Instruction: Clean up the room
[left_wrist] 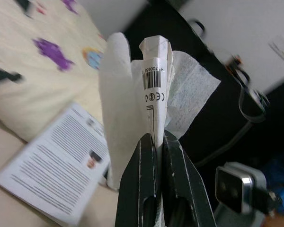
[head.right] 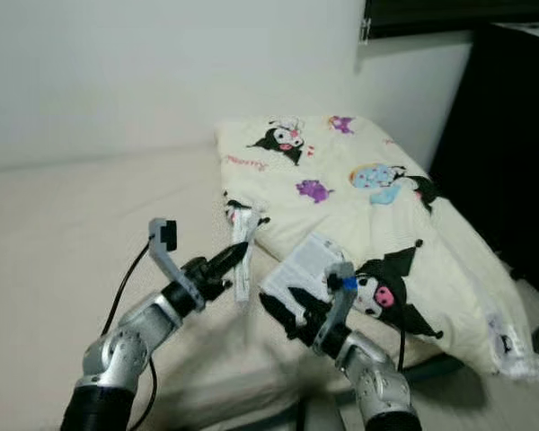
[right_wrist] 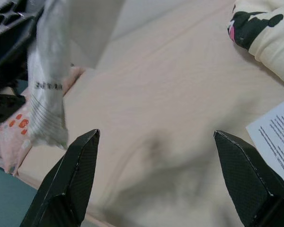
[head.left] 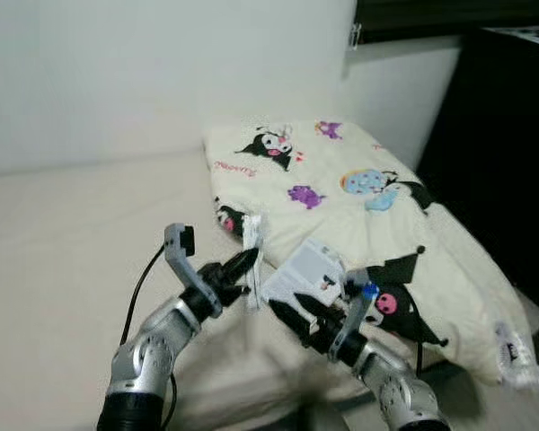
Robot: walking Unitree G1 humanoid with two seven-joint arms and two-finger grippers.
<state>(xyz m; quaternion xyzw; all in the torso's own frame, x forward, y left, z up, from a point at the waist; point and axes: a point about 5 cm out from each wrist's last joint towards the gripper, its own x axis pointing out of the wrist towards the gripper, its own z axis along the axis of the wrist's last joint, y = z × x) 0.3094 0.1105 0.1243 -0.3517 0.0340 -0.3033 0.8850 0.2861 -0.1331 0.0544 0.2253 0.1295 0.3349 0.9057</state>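
Pinching a thin white wrapper (head.left: 252,244) between its two black fingers, the left gripper (head.left: 242,263) sits low in the middle of the frame — the fingers are squeezed almost together on it. The wrapper has a barcode and small print, and a soft white tissue (left_wrist: 116,101) is caught in the same pinch. The wrapper sticks up just in front of the near corner of the cartoon blanket (head.left: 368,215), which fills the right half of the frame on the cream bed (head.left: 63,242). The right gripper (head.left: 298,316) is just right of the left one — its fingers are spread wide and hold nothing. A printed paper sheet (head.left: 307,269) lies just beyond it, on the edge of the blanket.
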